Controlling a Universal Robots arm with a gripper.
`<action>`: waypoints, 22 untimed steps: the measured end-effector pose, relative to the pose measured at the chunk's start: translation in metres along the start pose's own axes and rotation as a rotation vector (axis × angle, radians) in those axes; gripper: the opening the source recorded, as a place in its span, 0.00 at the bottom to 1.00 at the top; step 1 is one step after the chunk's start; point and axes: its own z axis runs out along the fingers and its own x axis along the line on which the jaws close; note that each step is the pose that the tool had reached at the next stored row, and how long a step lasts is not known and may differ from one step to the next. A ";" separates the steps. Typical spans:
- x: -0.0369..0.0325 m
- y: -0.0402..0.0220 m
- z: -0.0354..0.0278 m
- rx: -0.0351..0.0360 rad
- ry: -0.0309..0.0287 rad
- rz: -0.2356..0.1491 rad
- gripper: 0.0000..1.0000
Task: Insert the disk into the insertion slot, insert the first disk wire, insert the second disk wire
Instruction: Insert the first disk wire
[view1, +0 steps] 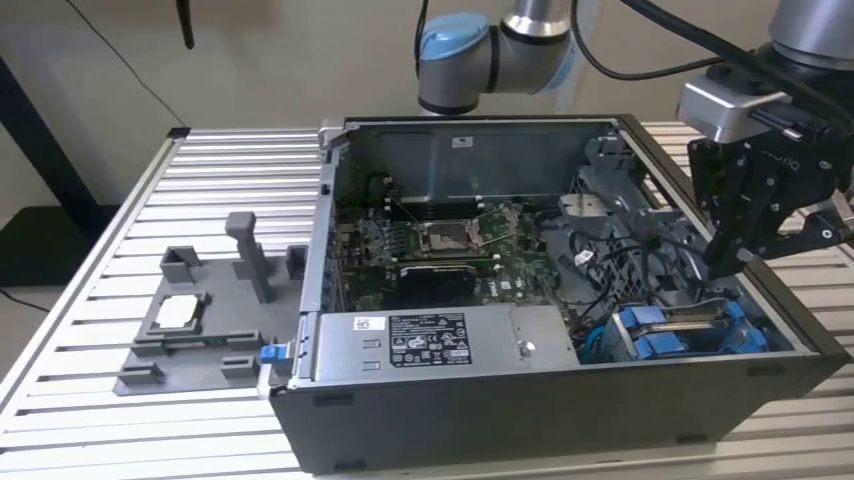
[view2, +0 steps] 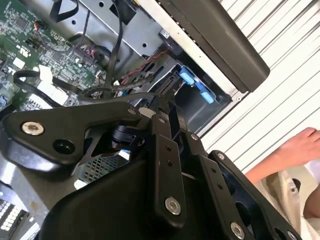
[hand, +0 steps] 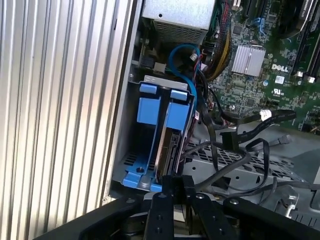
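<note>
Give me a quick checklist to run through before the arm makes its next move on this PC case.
1. Disk inside the insertion slot: ok.
2. Wires plugged into the disk: cannot tell; black cables lie loose beside the slot.
3. Gripper above the slot's corner of the PC case: ok.
4. People clear: not ok, a hand is at the table beside the case.

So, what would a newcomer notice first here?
The open PC case on the slatted table, green motherboard bare. At the exterior view's right, bright blue disk carriers sit in the drive cage, the gripper hanging just above. In the second wrist view, a hand lies beside the case.
</note>
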 end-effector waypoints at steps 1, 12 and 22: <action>0.0000 0.0001 0.0007 -0.0006 0.0010 0.011 0.19; 0.0020 -0.0076 0.0081 -0.0596 -0.0058 0.047 0.19; 0.0061 -0.0210 0.0134 -0.1268 -0.0349 0.045 0.19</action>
